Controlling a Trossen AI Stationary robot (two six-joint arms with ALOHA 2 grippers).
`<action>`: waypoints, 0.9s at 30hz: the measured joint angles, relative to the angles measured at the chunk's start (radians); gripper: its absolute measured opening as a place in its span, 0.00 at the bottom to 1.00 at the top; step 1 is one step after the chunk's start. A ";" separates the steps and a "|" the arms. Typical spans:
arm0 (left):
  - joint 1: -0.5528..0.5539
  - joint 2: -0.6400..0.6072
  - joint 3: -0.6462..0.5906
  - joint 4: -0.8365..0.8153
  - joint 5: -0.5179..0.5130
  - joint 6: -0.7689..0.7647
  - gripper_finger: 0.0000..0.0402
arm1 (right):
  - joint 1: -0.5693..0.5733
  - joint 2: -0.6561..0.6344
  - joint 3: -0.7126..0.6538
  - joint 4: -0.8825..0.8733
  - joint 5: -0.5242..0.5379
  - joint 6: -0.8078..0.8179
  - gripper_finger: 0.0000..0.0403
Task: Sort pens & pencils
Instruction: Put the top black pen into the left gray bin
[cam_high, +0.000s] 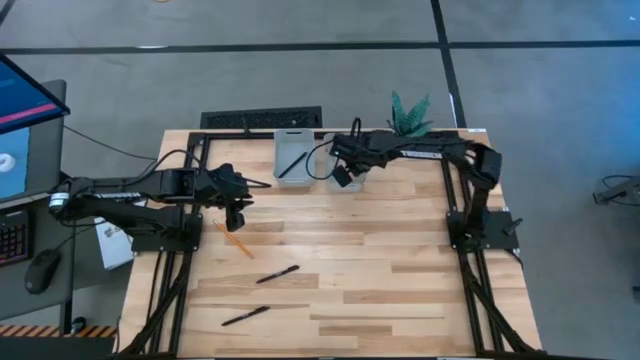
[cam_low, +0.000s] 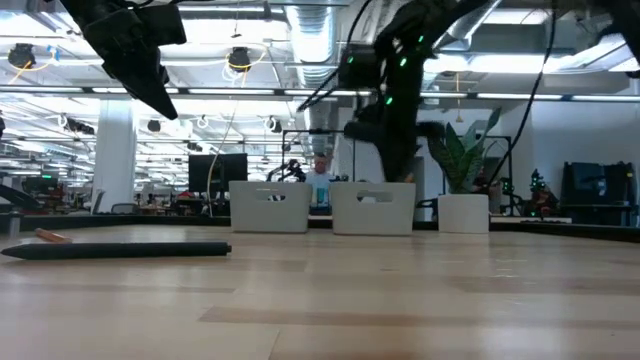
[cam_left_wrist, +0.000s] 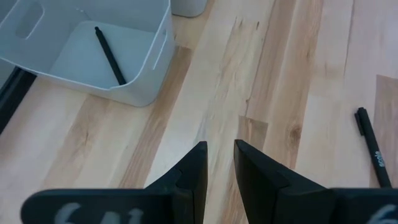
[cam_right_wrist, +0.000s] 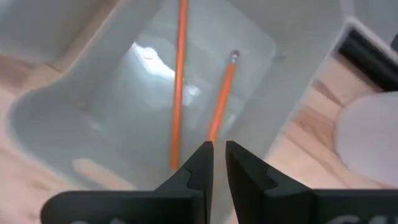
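Two grey trays stand at the table's far edge. The left tray (cam_left_wrist: 146, 74) holds one black pen (cam_left_wrist: 110, 56). The right tray (cam_right_wrist: 68, 130) holds an orange pencil (cam_right_wrist: 179, 81), and a second pencil (cam_right_wrist: 224, 93) slants into it from my right gripper (cam_right_wrist: 219, 146), which is shut on it over the tray. Another pencil (cam_high: 237, 240) and two pens (cam_high: 277, 274) (cam_high: 245, 316) lie flat on the wood. My left gripper (cam_left_wrist: 221, 146) hovers above the table left of the trays, slightly open with nothing between its fingers. My right gripper pinches the second pencil at the end opposite its eraser (cam_right_wrist: 212, 135), only at the fingers' free ends. The fingers slant steeply down from above the tray. The pencil runs away from them into the tray, eraser end (cam_right_wrist: 234, 57) farthest. Whether that end rests on the tray floor I cannot tell.
A potted plant (cam_high: 410, 115) stands at the far right corner beside the trays. Black frame rails (cam_high: 455, 200) run along the table's left and right sides. A monitor, keyboard and mouse (cam_high: 42, 270) sit off the table's left. Bare wood lies in the middle and near right.
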 joint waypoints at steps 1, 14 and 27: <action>0.000 0.000 0.000 0.000 -0.002 0.001 0.18 | 0.003 -0.018 0.002 0.005 -0.006 0.003 0.16; 0.004 0.000 0.000 0.001 -0.027 0.009 0.18 | 0.106 -0.148 0.001 -0.120 -0.099 0.037 0.16; 0.005 0.000 0.000 0.000 -0.028 0.011 0.18 | 0.165 -0.005 -0.001 -0.277 -0.132 0.024 0.16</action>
